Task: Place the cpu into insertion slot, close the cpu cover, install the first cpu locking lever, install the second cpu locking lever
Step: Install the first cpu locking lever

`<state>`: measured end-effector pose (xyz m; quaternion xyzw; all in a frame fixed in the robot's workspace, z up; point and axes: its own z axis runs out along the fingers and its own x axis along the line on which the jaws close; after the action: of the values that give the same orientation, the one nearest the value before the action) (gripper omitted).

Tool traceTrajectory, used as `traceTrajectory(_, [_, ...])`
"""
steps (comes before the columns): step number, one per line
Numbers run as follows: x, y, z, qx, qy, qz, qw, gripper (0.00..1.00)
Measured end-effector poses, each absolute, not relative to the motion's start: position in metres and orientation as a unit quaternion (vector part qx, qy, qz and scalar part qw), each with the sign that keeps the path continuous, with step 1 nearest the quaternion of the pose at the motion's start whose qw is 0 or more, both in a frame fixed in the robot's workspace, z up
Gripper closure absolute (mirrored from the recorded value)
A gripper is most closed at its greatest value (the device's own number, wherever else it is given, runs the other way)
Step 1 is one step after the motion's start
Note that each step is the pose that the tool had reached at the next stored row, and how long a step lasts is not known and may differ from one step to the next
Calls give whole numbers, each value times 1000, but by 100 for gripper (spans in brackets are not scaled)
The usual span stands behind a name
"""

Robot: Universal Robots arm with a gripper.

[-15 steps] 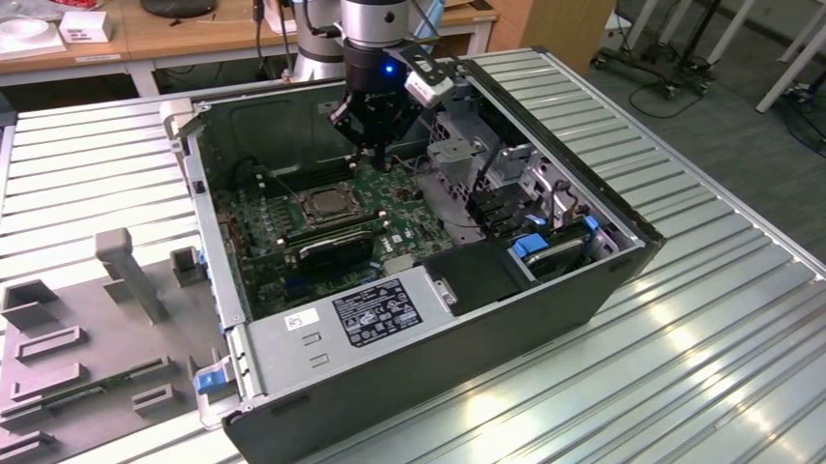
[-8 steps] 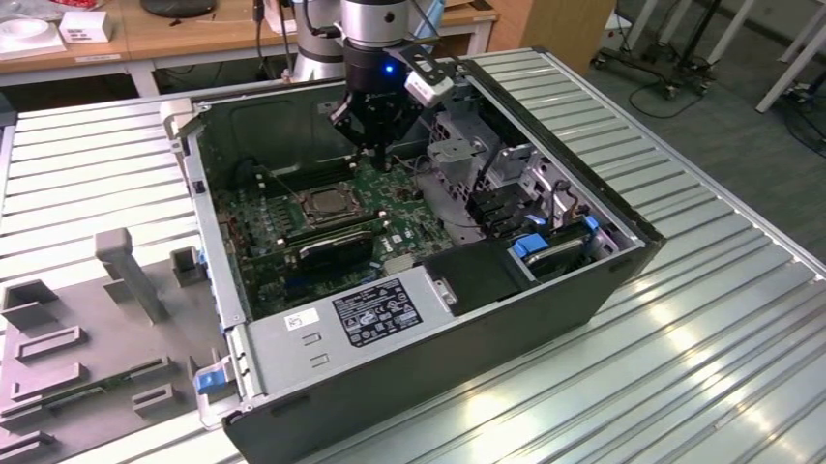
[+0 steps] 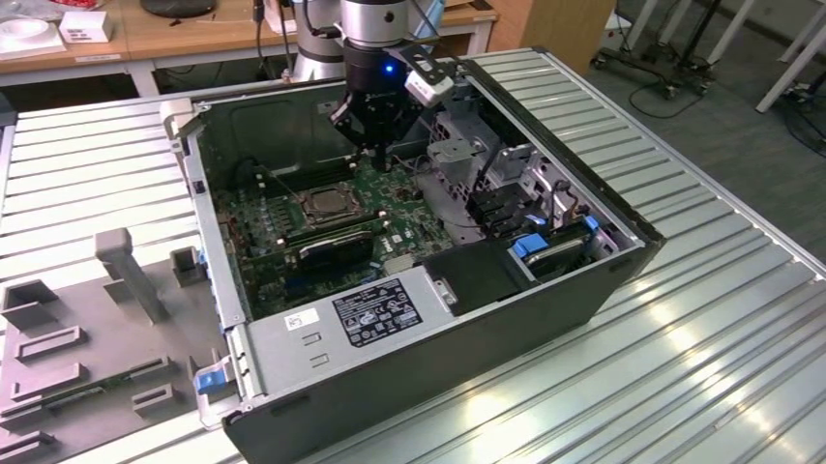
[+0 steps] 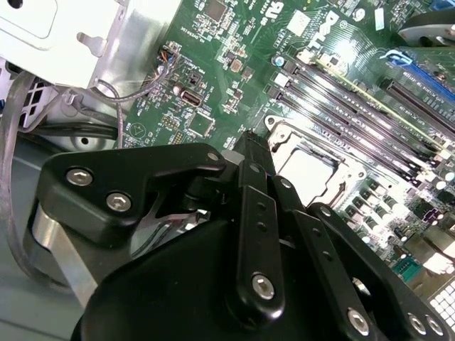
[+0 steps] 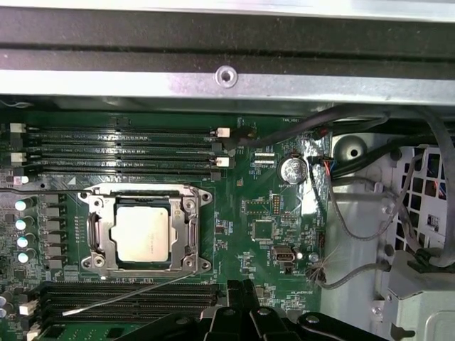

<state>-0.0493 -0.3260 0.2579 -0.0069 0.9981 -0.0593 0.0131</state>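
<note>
The cpu (image 5: 142,233) lies flat in the insertion slot (image 5: 146,264), its silvery top showing through the cut-out of the cpu cover (image 5: 190,231), which is down over it. A thin wire locking lever (image 5: 121,297) slants free across the dark memory slots beside the socket. My gripper (image 5: 240,307) hangs shut and empty a short way off the socket, over the green board (image 5: 263,206). In the second wrist view the black fingers (image 4: 256,185) point past the cpu (image 4: 309,170). In the exterior view the gripper (image 3: 378,159) is just beyond the socket (image 3: 329,203).
The open computer case (image 3: 427,329) lies on a ribbed metal table (image 3: 722,338). A metal drive cage (image 3: 497,184) with loose cables (image 5: 341,206) stands close beside the gripper. Grey fixture blocks (image 3: 130,271) sit at the exterior view's left.
</note>
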Motion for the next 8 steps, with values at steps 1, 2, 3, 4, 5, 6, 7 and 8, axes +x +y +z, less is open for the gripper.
traceTrajectory(1, [-49, -326, 258, -7, 998, -60, 13, 89])
traceTrajectory(2, [-49, -326, 258, -7, 998, -60, 13, 89])
traceTrajectory(3, [-49, -326, 258, -7, 998, -60, 13, 89])
traceTrajectory(4, [-49, -326, 258, -7, 998, -61, 13, 89])
traceTrajectory(5, [-49, -326, 258, -7, 998, -61, 14, 89])
traceTrajectory(6, [-49, -326, 258, -7, 998, -61, 14, 89])
traceTrajectory(7, [-49, -326, 258, -7, 998, -62, 14, 89])
traceTrajectory(8, [-49, -326, 258, -7, 998, -62, 14, 89])
